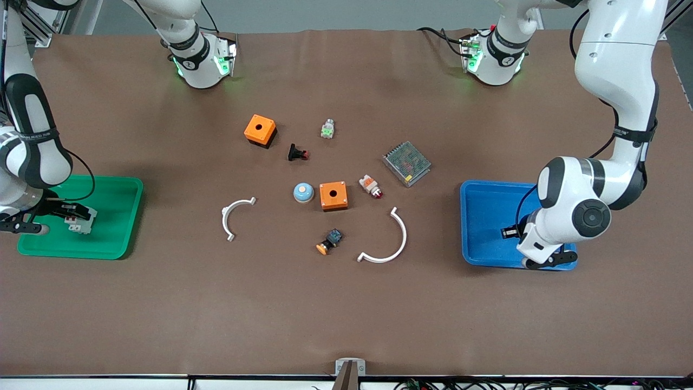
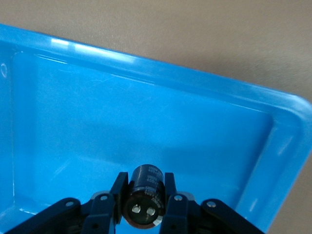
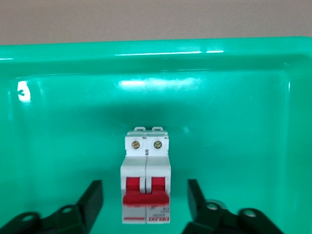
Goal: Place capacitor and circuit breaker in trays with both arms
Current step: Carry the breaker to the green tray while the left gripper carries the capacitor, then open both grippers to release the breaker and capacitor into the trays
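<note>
Brown table (image 1: 162, 303): both arms at the trays.

At three o'clock, the left gripper (image 2: 145, 201) over the blue plastic tray (image 2: 204, 126) clamps the small black cylindrical capacitor (image 2: 144, 195). At nine o'clock, the white circuit breaker with red toggles (image 3: 146, 178) lies in the green plastic tray (image 3: 243, 107), between the right gripper's (image 3: 145, 202) spread, clear fingers.

Robotics laboratory bench. Two white arms (image 1: 595, 179) stand bolted at a brown-covered table (image 1: 346, 314) framed by aluminium rails (image 1: 38, 24); electrical parts lie between a green tray (image 1: 116, 216) and a blue tray (image 1: 482, 216).
</note>
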`<control>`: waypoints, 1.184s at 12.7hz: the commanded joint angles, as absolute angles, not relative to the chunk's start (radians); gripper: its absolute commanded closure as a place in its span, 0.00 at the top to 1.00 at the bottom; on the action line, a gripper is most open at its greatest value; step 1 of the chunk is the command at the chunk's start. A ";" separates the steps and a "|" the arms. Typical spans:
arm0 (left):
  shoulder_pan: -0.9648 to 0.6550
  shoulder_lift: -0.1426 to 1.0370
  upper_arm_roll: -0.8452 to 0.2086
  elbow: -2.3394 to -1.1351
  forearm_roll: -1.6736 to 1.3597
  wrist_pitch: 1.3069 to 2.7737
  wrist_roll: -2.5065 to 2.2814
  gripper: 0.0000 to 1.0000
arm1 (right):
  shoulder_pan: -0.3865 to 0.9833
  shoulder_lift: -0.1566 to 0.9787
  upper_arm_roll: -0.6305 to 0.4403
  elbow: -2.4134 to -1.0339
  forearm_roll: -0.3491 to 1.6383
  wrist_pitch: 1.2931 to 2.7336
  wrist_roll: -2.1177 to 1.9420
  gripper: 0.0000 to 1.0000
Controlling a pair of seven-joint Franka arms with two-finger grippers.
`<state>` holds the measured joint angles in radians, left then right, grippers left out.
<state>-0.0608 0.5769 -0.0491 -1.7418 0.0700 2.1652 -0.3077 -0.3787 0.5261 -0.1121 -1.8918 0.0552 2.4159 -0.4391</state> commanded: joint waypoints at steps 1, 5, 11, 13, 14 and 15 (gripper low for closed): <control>-0.043 0.531 -0.054 -1.842 0.097 2.258 -0.299 0.30 | -0.376 0.473 -0.083 -1.768 0.041 2.196 -0.439 1.00; -0.031 0.531 -0.054 -1.933 0.097 2.405 -0.298 0.30 | -0.238 0.443 -0.086 -1.612 0.038 1.941 -0.278 1.00; -0.026 0.438 -0.058 -1.937 0.097 2.326 -0.262 1.00 | -0.034 0.325 -0.087 -1.615 0.014 1.774 -0.095 1.00; -0.026 0.340 -0.060 -1.937 0.097 2.200 -0.249 1.00 | -0.015 0.267 -0.084 -1.618 0.005 1.714 -0.092 1.00; -0.026 0.295 -0.060 -1.937 0.092 2.148 -0.239 1.00 | -0.014 0.234 -0.083 -1.618 0.006 1.692 -0.091 1.00; -0.026 0.241 -0.063 -1.937 0.086 2.093 -0.233 1.00 | 0.000 0.201 -0.083 -1.620 0.006 1.668 -0.091 1.00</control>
